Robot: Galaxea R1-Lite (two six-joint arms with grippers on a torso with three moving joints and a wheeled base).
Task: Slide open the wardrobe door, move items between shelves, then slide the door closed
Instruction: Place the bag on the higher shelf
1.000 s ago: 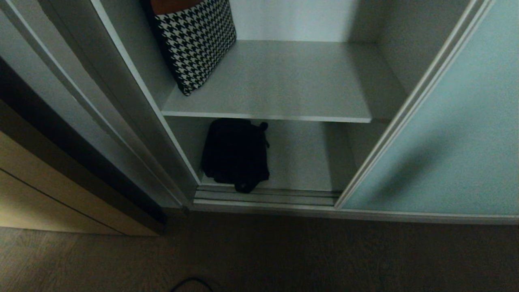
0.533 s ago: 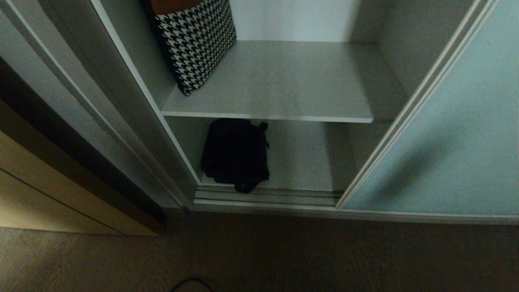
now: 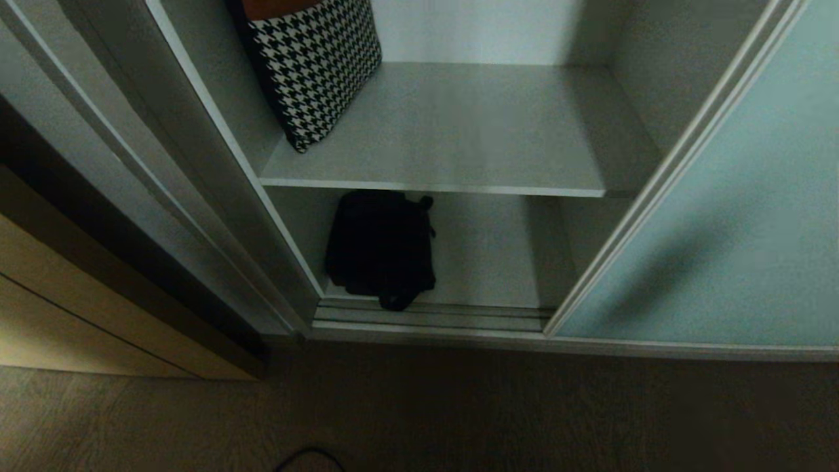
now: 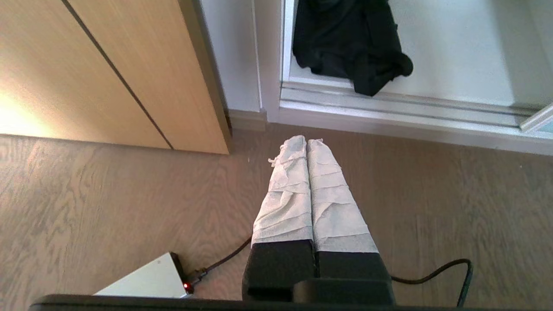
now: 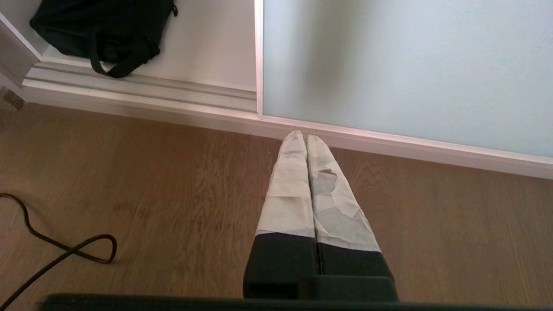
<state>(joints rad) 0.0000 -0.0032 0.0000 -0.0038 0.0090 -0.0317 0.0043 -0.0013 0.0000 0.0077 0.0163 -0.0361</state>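
Your floppy all-black fabric bag (image 4: 345, 43) sits slumped on the bottom pale grey-white shelf (image 3: 498, 262), ahead of the left gripper (image 4: 306, 140), which is the nearer one. It's long axis runs front to back, with a loose end spilling onto the ribbed silver floor track (image 4: 432, 106). Both the left and the right gripper (image 5: 306, 134) hang pinched shut and empty over the wooden floor (image 4: 108, 203), and the frosted blue-green glass sliding door (image 3: 734, 216) stands slid open to the right.

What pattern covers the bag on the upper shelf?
Black-and-white houndstooth fabric bag, orange top; head view shows it best.

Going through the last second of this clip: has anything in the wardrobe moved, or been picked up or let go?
Nothing was moved, taken or released. Only the head view drifted slightly, so the whole scene sits a touch higher. The houndstooth bag is still on the upper shelf, the black bag still below, and the sliding door still open at the right. Both hands, left and right, hang shut over the floor.
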